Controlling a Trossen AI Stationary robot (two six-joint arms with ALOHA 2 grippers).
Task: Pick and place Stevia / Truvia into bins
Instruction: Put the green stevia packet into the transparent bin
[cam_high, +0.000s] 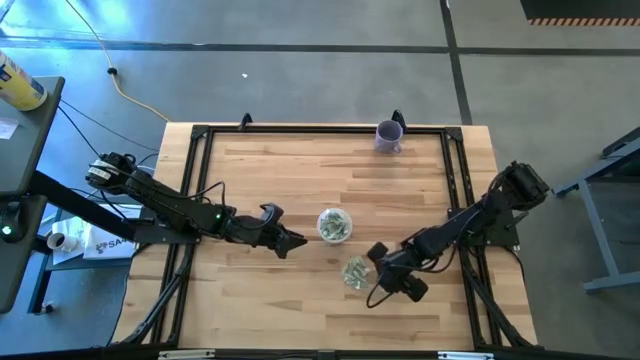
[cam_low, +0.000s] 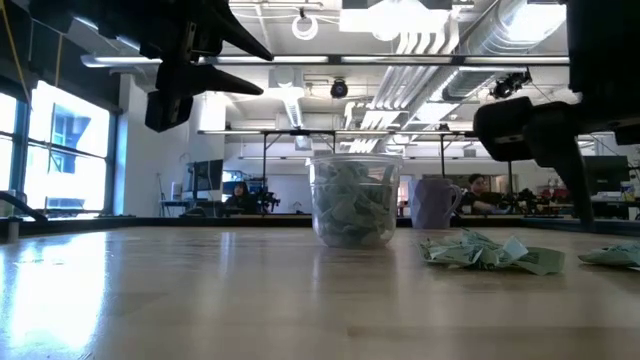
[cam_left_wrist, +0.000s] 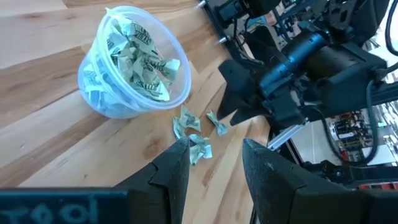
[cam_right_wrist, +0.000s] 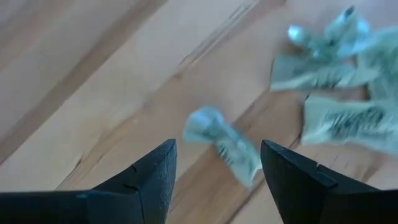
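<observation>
right gripper (cam_right_wrist: 214, 165) open, empty, above one crumpled sachet (cam_right_wrist: 222, 144) on the table (cam_right_wrist: 93, 81), more sachets (cam_right_wrist: 339, 118) just beyond. seen from above: that pile (cam_high: 355, 271) beside the cup (cam_high: 334, 225), left gripper (cam_high: 292, 240) open, empty, hovering across the cup. from table height: cup (cam_low: 354, 200) packed with sachets, purple mug (cam_low: 436, 203) behind.
</observation>
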